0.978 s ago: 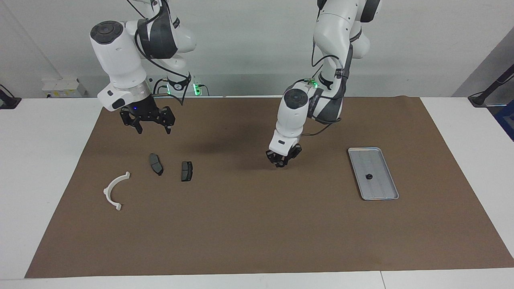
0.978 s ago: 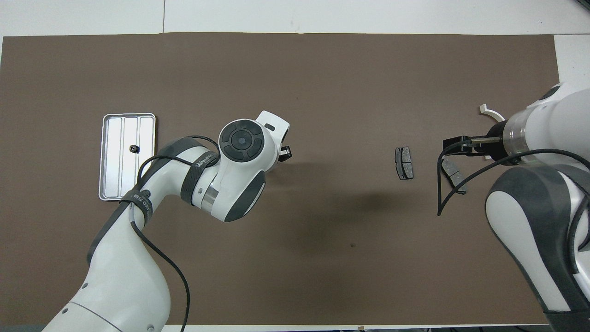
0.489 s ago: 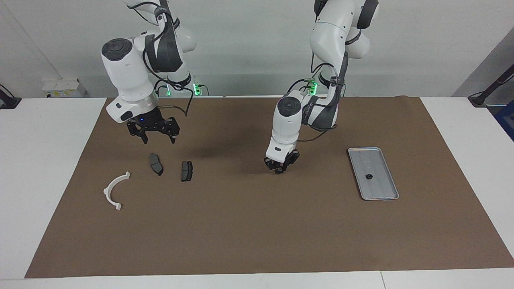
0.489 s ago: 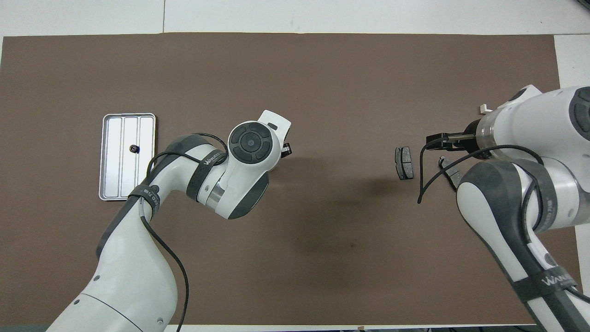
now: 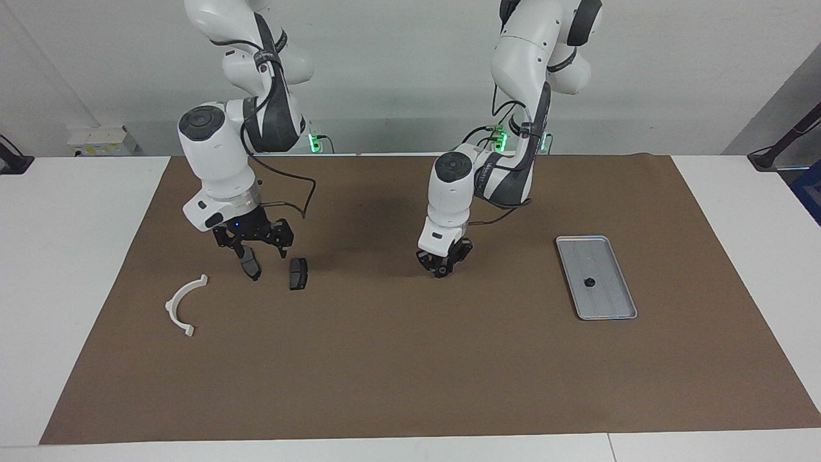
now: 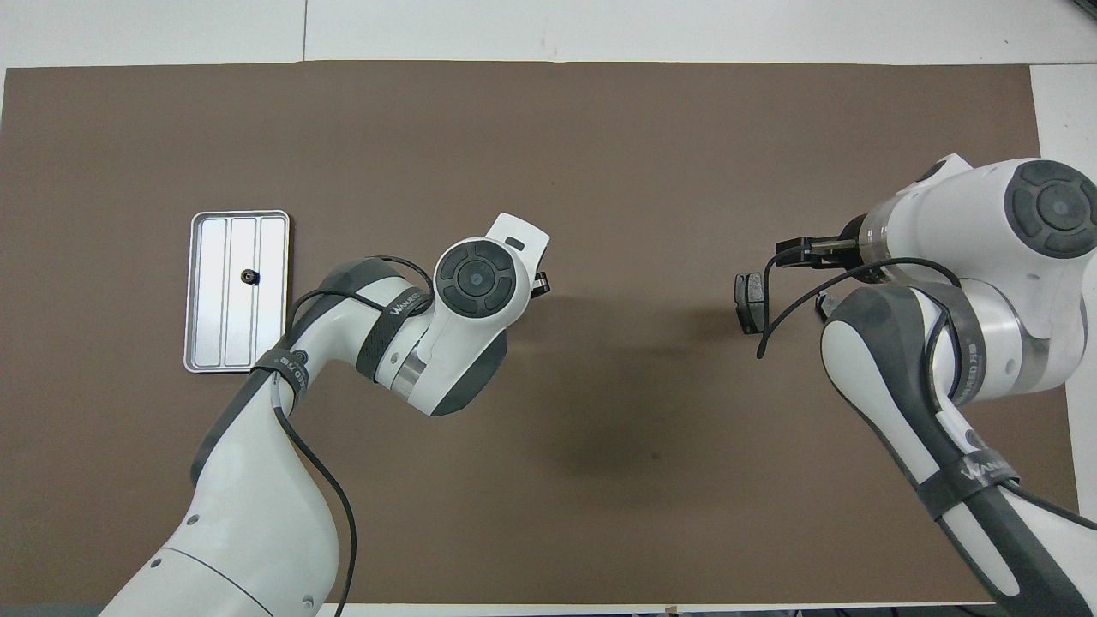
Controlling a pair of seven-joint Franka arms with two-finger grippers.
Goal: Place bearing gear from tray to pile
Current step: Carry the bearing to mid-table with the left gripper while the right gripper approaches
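Your right tool (image 5: 262, 251) hangs with its fingers spread wide and nothing between them, well above one dark grey brake pad (image 5: 251, 268). Neither fingertip touches that pad. A second dark grey brake pad (image 5: 298, 273) lies just beside it on the brown mat (image 5: 410, 359) that covers the white tabletop (image 5: 77, 256).

Your left tool (image 5: 441, 269) sits low over the middle of the mat, fingers drawn close together. You cannot tell whether they pinch anything.

Toward the left arm's end, the flat silver-grey metal tray (image 5: 614, 266) carries the small black bearing gear (image 5: 589, 282) on its ribbed floor.

Farthest from the robots, the white curved half-ring bracket (image 5: 183, 303) lies near the pads.
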